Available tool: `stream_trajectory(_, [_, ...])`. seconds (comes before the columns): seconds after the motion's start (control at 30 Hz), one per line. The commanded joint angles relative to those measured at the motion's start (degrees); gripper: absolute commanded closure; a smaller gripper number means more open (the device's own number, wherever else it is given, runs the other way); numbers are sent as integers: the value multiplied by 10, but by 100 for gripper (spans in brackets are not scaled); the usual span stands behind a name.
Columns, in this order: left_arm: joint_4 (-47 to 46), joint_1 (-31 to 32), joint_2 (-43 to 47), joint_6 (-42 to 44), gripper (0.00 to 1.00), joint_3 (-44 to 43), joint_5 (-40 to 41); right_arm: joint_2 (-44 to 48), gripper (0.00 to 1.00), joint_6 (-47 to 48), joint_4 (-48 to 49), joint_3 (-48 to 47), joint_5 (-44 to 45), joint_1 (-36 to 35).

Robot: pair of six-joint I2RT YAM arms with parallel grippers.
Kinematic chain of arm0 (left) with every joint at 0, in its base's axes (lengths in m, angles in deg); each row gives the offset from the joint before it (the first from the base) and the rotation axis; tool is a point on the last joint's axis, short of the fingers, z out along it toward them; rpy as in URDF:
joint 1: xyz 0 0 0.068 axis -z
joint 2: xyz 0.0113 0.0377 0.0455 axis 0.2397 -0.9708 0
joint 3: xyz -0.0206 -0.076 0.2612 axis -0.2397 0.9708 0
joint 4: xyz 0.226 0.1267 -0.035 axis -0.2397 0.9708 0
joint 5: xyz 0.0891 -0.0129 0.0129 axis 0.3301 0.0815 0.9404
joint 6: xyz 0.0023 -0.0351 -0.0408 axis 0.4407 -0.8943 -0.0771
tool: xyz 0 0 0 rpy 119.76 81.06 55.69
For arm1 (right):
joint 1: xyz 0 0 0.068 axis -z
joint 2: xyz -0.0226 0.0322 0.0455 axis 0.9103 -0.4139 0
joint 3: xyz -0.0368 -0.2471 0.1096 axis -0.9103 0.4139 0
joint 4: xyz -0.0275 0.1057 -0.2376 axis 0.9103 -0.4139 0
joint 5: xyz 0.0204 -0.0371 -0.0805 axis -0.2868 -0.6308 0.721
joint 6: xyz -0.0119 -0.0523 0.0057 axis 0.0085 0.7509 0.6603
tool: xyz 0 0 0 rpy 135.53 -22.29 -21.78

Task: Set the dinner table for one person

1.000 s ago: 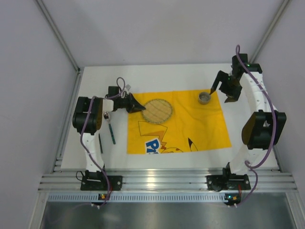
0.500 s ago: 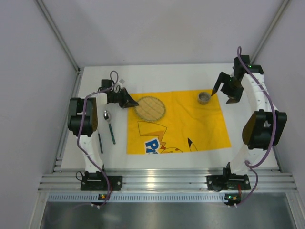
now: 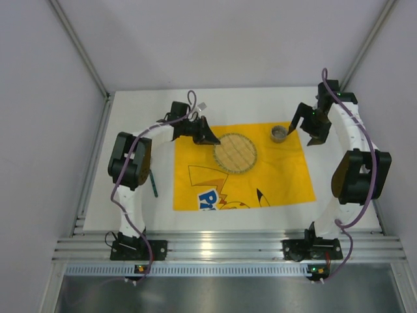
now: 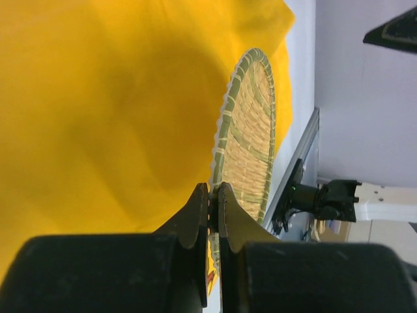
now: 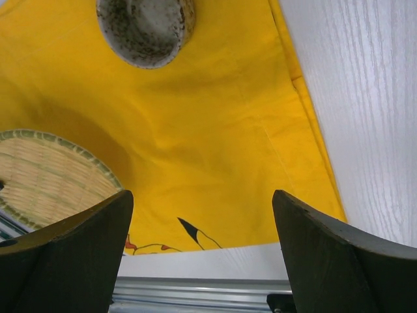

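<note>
top external view: the white worktop (image 3: 130,117) is the floor of the cell, running from the aluminium rail (image 3: 221,248) at the near edge, where both arms are bolted, to the back wall. a yellow cloth (image 3: 273,176) with a cartoon print lies spread across its middle, with bare white strips on every side. over the far half of the cloth is a round woven mat (image 3: 237,152), straw-coloured with a green rim. the left tool (image 3: 212,138) reaches in from the left and meets the mat at its far-left edge. a small grey speckled bowl (image 3: 280,133) stands on the cloth near its far right corner, apart from the mat. the right tool (image 3: 306,128) hangs just right of the bowl, above the cloth's right edge. on the bare strip left of the cloth lies a green-handled utensil (image 3: 154,186), its upper end hidden by the left arm.

left wrist view: the left tool (image 4: 212,207) is clenched on the mat's rim, both fingers pressed to the thin edge. the mat throws a dark shadow on the cloth; whether its far side touches the cloth i cannot tell.

right wrist view: the right tool (image 5: 202,248) is released, its fingers (image 5: 71,254) spread wide above the cloth, with the bowl ahead of them and bare worktop to one side.
</note>
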Motion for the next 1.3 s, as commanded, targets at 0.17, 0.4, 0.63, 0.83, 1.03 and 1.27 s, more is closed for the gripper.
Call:
stream_trajectory(0.17, [-80,51,-37,-37,100,6,-42,23,12,2,23,12,-2,8])
stream_trajectory(0.4, [-2,52,-53,20,100,28,1,25,12,3,25,18,-1,8])
stream_trajectory(0.63, [36,46,-38,41,72,29,52,30,12,2,30,34,-3,8])
stream_trajectory(0.83, [82,22,-3,49,41,-20,67,30,11,-1,32,34,-5,8])
stream_trajectory(1.03, [195,-62,79,59,10,-33,175,33,12,-2,35,36,-13,7])
stream_trajectory(1.27, [363,-145,208,107,2,52,471,35,12,-11,47,52,-21,-2])
